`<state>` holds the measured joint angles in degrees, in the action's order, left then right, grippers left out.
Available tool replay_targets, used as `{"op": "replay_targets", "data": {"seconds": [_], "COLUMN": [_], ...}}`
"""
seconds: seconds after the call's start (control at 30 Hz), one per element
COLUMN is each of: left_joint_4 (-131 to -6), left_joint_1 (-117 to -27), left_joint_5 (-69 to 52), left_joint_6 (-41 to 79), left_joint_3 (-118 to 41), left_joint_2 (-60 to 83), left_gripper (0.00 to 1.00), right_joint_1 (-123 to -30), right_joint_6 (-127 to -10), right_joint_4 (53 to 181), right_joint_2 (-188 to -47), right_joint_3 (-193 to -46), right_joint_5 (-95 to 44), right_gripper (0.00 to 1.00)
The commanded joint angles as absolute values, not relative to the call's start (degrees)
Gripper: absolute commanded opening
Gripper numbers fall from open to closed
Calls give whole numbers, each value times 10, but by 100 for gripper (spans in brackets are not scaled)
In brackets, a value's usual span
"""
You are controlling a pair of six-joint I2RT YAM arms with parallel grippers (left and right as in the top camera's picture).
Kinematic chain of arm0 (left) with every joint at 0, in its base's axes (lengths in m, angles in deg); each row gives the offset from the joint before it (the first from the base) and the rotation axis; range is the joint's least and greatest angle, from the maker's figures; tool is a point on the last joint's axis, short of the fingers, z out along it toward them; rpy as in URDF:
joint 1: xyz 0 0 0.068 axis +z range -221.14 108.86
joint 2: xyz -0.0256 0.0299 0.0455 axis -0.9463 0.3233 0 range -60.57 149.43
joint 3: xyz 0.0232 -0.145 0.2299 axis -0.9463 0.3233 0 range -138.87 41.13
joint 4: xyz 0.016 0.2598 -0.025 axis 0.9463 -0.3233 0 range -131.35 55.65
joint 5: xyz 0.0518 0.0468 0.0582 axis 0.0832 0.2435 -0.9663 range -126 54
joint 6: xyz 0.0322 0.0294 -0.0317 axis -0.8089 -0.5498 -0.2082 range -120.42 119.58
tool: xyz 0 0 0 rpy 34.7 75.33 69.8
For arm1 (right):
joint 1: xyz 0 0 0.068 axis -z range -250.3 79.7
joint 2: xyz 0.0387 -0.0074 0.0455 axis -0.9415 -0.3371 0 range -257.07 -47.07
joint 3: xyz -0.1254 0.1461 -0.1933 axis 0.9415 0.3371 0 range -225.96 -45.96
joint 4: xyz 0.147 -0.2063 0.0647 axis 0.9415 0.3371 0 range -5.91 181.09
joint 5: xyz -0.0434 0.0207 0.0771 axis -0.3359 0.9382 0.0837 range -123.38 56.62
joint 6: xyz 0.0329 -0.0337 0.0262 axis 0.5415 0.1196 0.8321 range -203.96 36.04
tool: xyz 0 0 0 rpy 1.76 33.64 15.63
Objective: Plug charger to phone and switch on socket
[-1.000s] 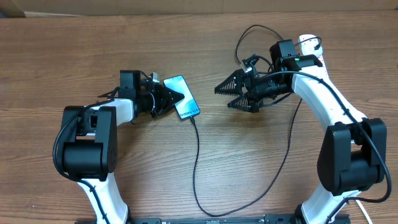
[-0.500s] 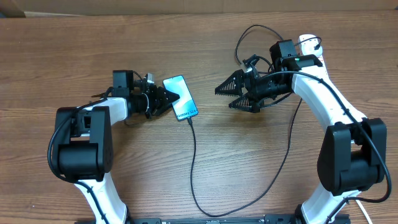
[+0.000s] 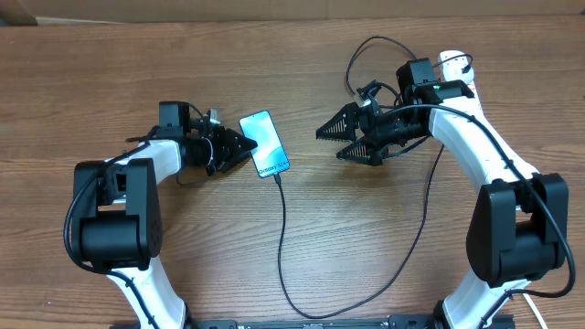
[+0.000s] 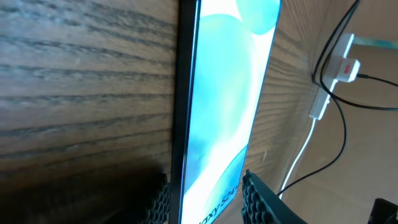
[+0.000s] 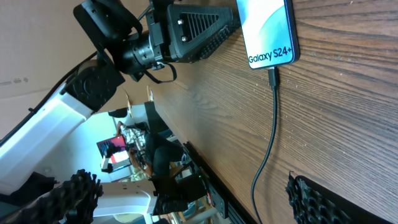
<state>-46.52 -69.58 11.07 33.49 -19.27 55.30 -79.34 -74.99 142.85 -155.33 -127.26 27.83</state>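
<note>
The phone [image 3: 265, 143] lies flat left of centre, its light-blue screen lit. The charger [image 3: 285, 238] is a thin black cable whose connector [image 5: 272, 76] sits in the phone's bottom edge. My left gripper [image 3: 241, 146] is at the phone's left side. In the left wrist view its fingertips [image 4: 254, 198] stand either side of the phone's near end [image 4: 217, 124] with a slight gap, so my left gripper [image 4: 205, 198] is open and not squeezing. My right gripper [image 3: 329, 143] hovers wide open right of the phone, holding nothing. The white socket [image 4: 336, 68] shows far off in the left wrist view.
The charger cable loops toward the table's front edge [image 3: 302, 313], then runs up the right side beneath my right arm [image 3: 475, 146]. More black cable curls at the back [image 3: 366, 55]. A thick white cord [image 4: 305, 143] trails from the socket.
My left arm has drawn back to the left off the phone and its jaws have eased apart a little. The phone has barely shifted. My right arm has not moved.
</note>
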Motion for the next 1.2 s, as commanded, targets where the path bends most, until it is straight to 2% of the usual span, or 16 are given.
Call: {"op": "replay_targets", "data": {"seconds": [0.0, 0.27, 0.57, 0.63, 0.67, 0.7, 0.9, 0.97, 1.17], "left_joint_4": [-507, -643, -785, -804, -811, -817, -843, -853, -900], "left_joint_1": [-688, -688, -688, -688, -688, -688, -688, -688, -688], "left_joint_5": [-1, -44, -225, -269, -290, -307, -354, -354, -334], "left_joint_6": [312, 251, 244, 244, 244, 244, 244, 244, 244], "left_joint_3": [-196, -264, -304, -304, -304, -304, -304, -304, -303], "left_joint_2": [568, 518, 317, 261, 234, 212, 127, 121, 128], "left_gripper": [37, 32, 28, 34, 43, 100, 99, 99, 99], "right_joint_1": [-792, -792, -792, -792, -792, -792, -792, -792, -755], "right_joint_6": [-754, -726, -705, -705, -707, -709, -709, -709, -704], "right_joint_4": [1429, 1435, 1454, 1477, 1493, 1510, 1608, 1630, 1680], "right_joint_2": [-1538, -1538, -1538, -1538, -1538, -1538, -1538, -1538, -1538], "right_joint_3": [-1274, -1274, -1279, -1295, -1308, -1323, -1463, -1511, -1644], "right_joint_5": [272, 197, 106, 75, 56, 36, -82, -125, -195], "right_gripper": [97, 98, 95, 94, 93, 93, 97, 100, 100]}}
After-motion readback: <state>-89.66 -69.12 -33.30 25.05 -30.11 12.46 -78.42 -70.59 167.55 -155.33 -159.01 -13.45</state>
